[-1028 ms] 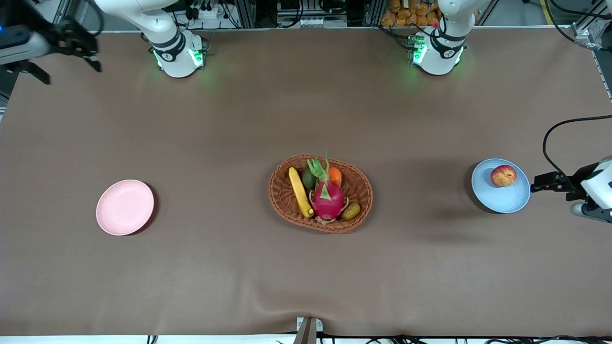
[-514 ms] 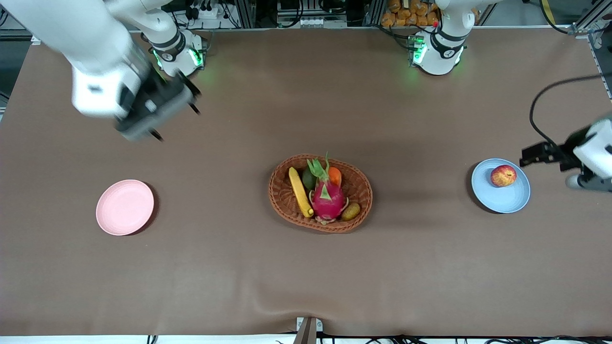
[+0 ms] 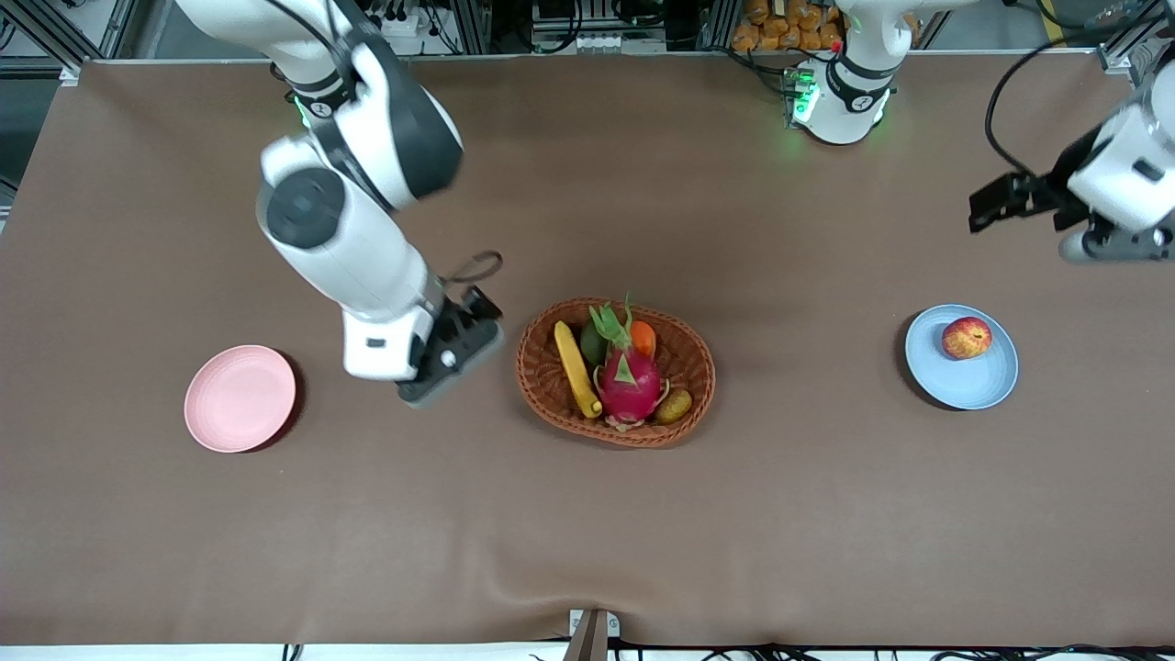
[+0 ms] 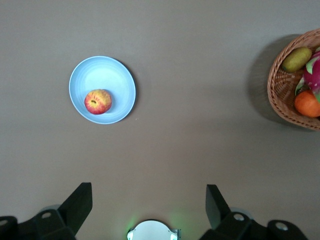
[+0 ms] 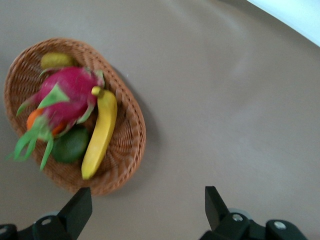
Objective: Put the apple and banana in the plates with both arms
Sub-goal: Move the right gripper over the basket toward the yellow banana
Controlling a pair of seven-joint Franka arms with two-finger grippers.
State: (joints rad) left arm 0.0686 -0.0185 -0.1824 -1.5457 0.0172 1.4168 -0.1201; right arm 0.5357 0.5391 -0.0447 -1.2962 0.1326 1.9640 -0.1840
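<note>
Right end effector (image 3: 477, 317) wide, swung in beside basket (image 3: 679, 367), left end effector (image 3: 987, 207) wide, risen off apple (image 3: 966, 338)

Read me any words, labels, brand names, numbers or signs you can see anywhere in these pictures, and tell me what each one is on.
No readable text anywhere.
Round marks on the arm bases: too small to read.
Apple, banana, pink plate, blue plate, basket, right gripper, left gripper: no lettering visible.
</note>
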